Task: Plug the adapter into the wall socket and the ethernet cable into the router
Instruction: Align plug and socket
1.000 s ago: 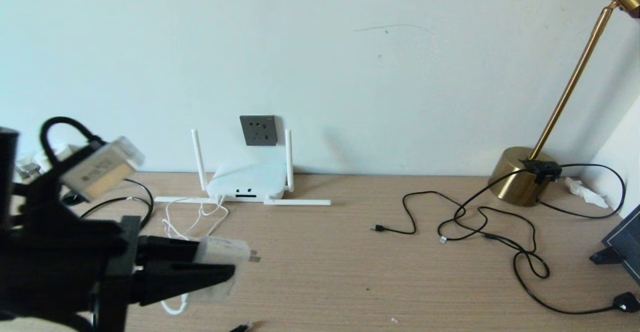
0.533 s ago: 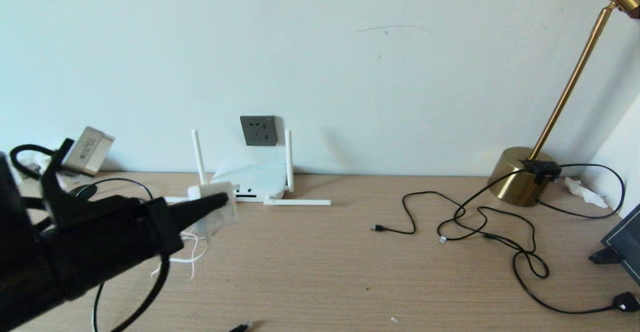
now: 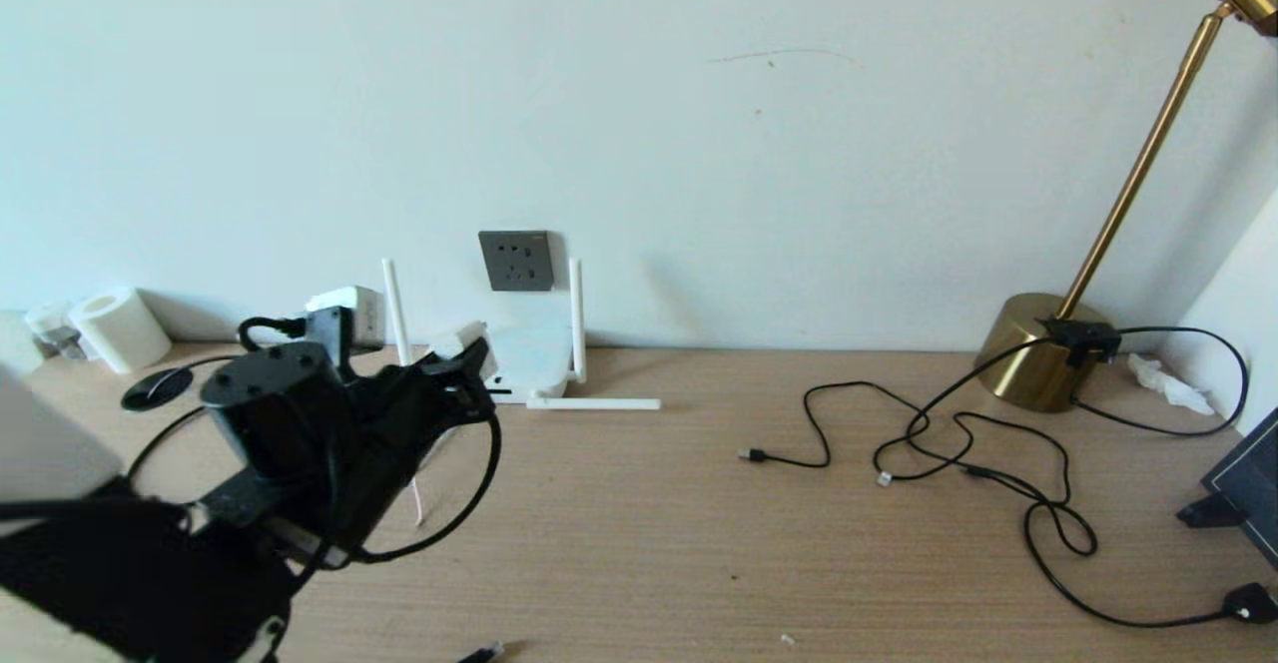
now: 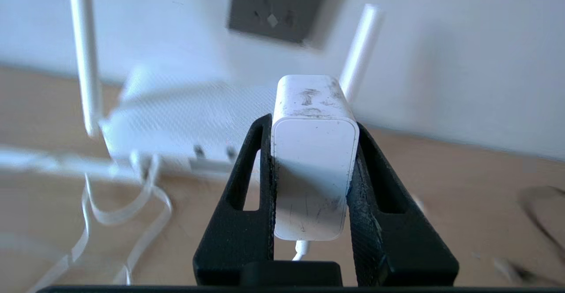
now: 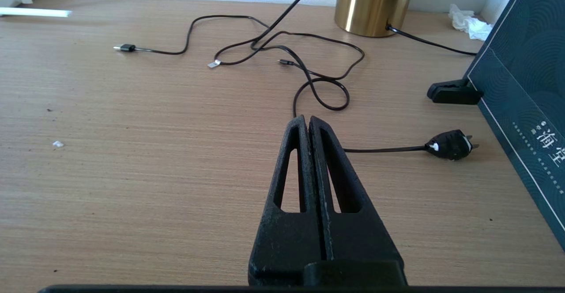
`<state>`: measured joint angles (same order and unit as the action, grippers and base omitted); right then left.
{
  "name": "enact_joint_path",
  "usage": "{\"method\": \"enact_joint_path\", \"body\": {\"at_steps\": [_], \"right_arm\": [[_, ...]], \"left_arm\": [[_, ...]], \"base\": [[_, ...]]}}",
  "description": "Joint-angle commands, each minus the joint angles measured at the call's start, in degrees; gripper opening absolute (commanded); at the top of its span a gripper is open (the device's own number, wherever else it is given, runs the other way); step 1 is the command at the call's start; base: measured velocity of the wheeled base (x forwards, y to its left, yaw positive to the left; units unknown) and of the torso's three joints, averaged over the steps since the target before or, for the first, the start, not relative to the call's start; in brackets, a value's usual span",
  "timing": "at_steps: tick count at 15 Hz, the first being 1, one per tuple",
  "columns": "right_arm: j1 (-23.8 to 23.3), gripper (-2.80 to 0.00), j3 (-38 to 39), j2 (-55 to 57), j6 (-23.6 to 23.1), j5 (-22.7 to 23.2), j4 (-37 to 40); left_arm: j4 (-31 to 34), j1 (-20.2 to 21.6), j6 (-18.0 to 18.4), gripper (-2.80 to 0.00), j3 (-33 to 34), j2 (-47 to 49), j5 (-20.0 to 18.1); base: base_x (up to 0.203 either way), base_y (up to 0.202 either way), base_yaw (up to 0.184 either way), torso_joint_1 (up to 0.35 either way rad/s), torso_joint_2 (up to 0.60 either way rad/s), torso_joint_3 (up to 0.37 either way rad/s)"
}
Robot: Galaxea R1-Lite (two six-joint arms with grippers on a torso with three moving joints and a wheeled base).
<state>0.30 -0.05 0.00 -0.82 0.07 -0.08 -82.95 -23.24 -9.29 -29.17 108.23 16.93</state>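
We clamp the adapter (image 4: 314, 152) in our left gripper (image 4: 311, 182), prongs facing the wall socket (image 4: 279, 6) for insertion; our right gripper (image 5: 309, 127) rests pinched closed, empty.

Adapter (image 4: 314, 160): white plastic, smooth, semi-gloss, scuffed with grey marks and fine scratches.
Left gripper (image 4: 311, 121): black plastic, matt, grainy on the inner faces.
Right gripper (image 5: 309, 123): the same matt black plastic, faintly rough.
Router (image 4: 176, 125): white plastic, matt, finely textured top.
Wall socket (image 3: 515, 260): dark grey plastic, satin.
Table (image 5: 132, 152): pale wood-grain surface, matt.
Lamp base (image 5: 375, 4): polished brass-coloured metal, glossy.
Cables (image 5: 309, 63): thin, black, smooth sheathing.
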Motion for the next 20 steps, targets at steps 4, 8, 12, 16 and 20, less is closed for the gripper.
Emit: {"method": "enact_joint_path", "body": {"at_steps": [4, 8, 12, 16, 20], "right_arm": [[0.0, -2.80, 0.0, 0.1, -0.1, 0.0, 0.0], [0.0, -2.80, 0.0, 0.1, 0.0, 0.0, 0.0], [0.0, -2.80, 0.0, 0.1, -0.1, 0.0, 0.0], [0.0, -2.80, 0.0, 0.1, 0.0, 0.0, 0.0], [0.0, -2.80, 0.0, 0.1, -0.1, 0.0, 0.0]], "left_arm": [[-4.6, 4.5, 2.8, -2.80, -10.3, 15.5, 0.5], [-4.7, 6.0, 5.2, -2.80, -17.8, 20.0, -2.5], [-4.7, 7.2, 9.3, -2.80, -24.2, 21.8, -7.5], [-4.7, 7.2, 10.8, -2.80, -26.8, 22.3, -8.7], [-4.7, 7.2, 11.2, -2.80, -30.6, 22.5, -8.7]], "base": [[0.000, 0.000, 0.000, 0.000, 0.00, 0.000], [0.000, 0.000, 0.000, 0.000, 0.00, 0.000], [0.000, 0.000, 0.000, 0.000, 0.00, 0.000], [0.000, 0.000, 0.000, 0.000, 0.00, 0.000], [0.000, 0.000, 0.000, 0.000, 0.00, 0.000]]}}
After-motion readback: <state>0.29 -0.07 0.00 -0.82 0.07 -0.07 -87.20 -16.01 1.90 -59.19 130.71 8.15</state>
